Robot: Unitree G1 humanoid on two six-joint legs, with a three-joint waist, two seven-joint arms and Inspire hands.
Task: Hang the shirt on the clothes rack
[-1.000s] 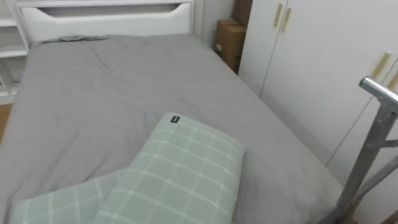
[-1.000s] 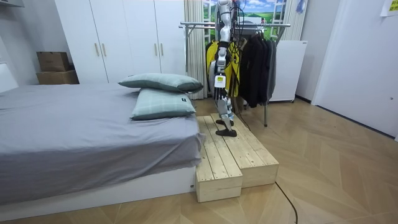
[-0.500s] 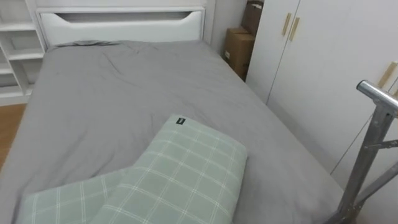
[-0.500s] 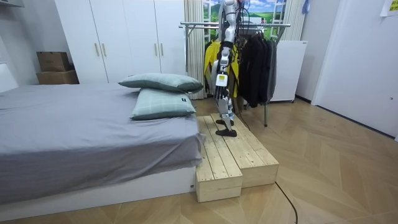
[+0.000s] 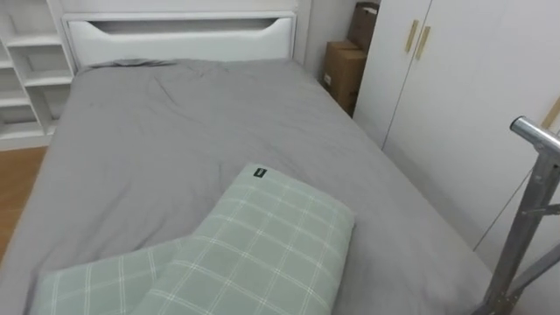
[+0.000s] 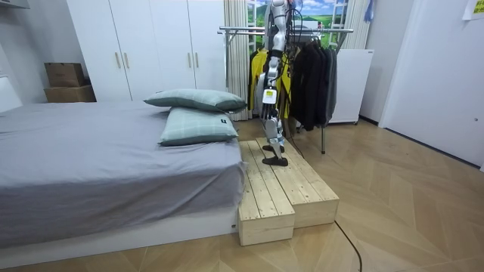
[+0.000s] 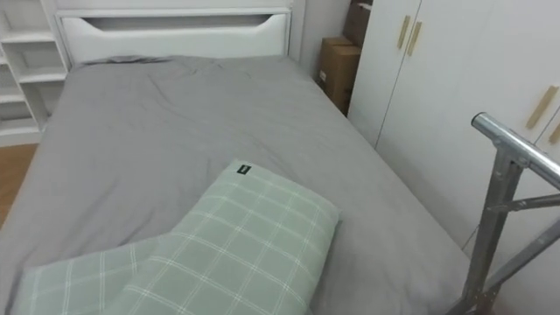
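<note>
Looking down the grey bed (image 5: 175, 149) toward its white headboard (image 5: 175, 35). The only label close by is on the green plaid pillow (image 5: 271, 236) right in front of me. A little dark tag (image 5: 258, 172) sits at its far corner, and the pale print on it is too small to read. A second pillow (image 5: 96, 284) in the same plaid touches it at near left.

Open white shelves (image 5: 26, 79) stand far left. A cardboard box (image 5: 343, 70) sits far right, tucked beside the white wardrobe (image 5: 455, 105) with its wooden handles (image 5: 417, 39). A metal post of the rack (image 5: 534, 210) cuts in at near right, between me and the wardrobe doors.

In the room view I'm standing on a wooden platform (image 6: 283, 185) at the bed's end, with the pillows on one side of me and the rack on the other. The clothes (image 6: 310, 75) are dark and hang on the rail, with a yellow garment (image 6: 255, 72) next to them just behind me. My left hand (image 6: 266, 97) hangs at my side, too small there to tell whether it's open or closed.
</note>
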